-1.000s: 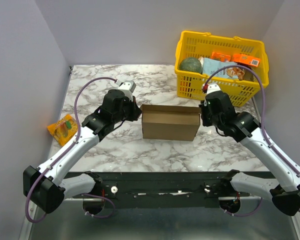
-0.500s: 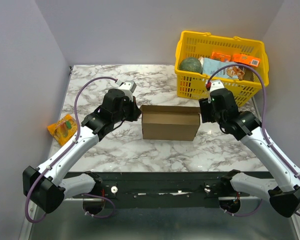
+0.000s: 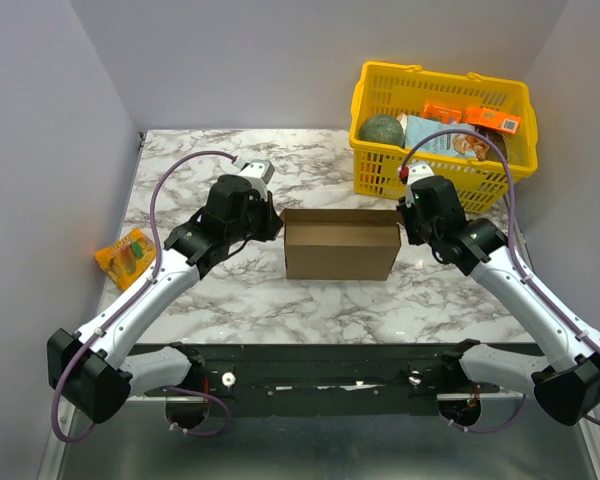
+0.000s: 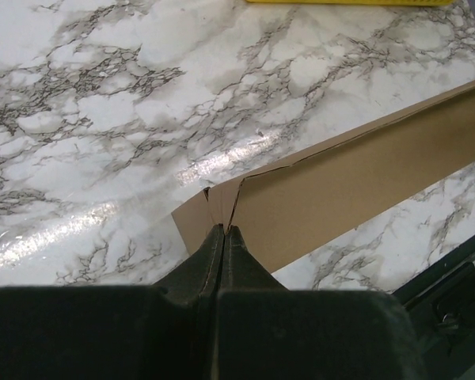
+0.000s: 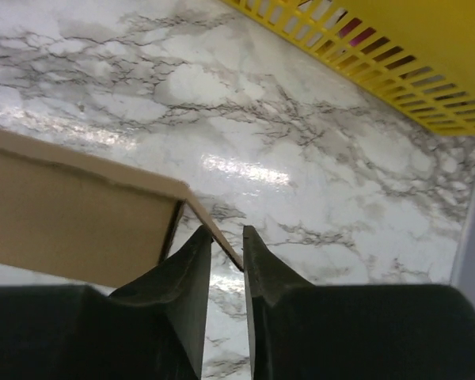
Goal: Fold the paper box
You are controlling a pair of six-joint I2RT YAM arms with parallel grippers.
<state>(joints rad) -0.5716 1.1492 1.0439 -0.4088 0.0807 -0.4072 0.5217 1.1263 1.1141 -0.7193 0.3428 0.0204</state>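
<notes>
paper box, both ends
left gripper pinches its left edge; right gripper narrowly parted around the right flap

The paper box is plain brown cardboard, folded into a rectangular shape. It stands upright in the middle of the marble table.

No legible text or labels anywhere

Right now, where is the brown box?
In the top view, the paper box sits mid-table between the left gripper and the right gripper, with the yellow basket behind it to the right.
</notes>
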